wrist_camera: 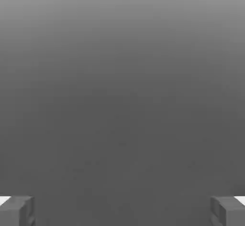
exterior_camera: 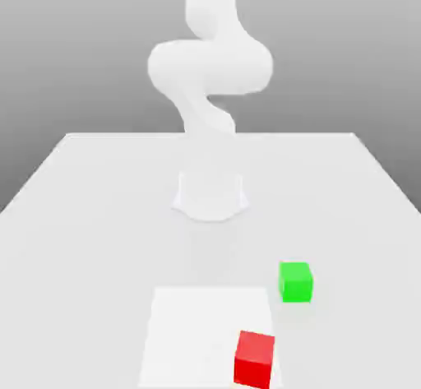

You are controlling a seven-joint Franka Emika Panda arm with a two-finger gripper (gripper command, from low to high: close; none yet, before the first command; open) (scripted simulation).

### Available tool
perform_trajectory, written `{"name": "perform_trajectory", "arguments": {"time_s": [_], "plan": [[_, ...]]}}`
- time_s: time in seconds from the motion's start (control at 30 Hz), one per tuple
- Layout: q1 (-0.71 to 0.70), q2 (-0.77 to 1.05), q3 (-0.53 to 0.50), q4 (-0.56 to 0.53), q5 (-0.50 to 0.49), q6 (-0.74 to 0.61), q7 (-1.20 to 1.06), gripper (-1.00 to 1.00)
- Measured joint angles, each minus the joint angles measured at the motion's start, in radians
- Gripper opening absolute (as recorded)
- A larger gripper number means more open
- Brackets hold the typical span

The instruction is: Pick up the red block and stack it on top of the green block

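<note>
While its two grey fingertips (wrist_camera: 16,210) stand far apart with nothing between them, the pincer (wrist_camera: 122,211) faces only a plain grey surface in the hand view. Farther out, the white arm (exterior_camera: 210,67) rises from its base on the white counter (exterior_camera: 74,215). Near the counter's front edge, the red block (exterior_camera: 254,358) sits on a paler square patch (exterior_camera: 205,330); the green block (exterior_camera: 296,281) sits near it, apart, farther back toward the exterior view's right.

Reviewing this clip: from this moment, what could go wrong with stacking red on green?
1. The red block sits on the edge of a paler square patch, close to the green block; a wide-open gripper descending might nudge green.
2. Both cubes are similar in size, so an off-centre release could tip red off.
</note>
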Motion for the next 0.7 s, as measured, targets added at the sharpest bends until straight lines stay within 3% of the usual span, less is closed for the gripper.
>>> {"name": "perform_trajectory", "arguments": {"time_s": [0.33, 0.7], "plan": [[-0.059, 0.37, 0.099, -0.061, -0.064, 0.135, 0.173, 0.0], [-0.05, 0.766, 0.135, -0.127, -0.102, 0.283, 0.339, 0.0]]}}
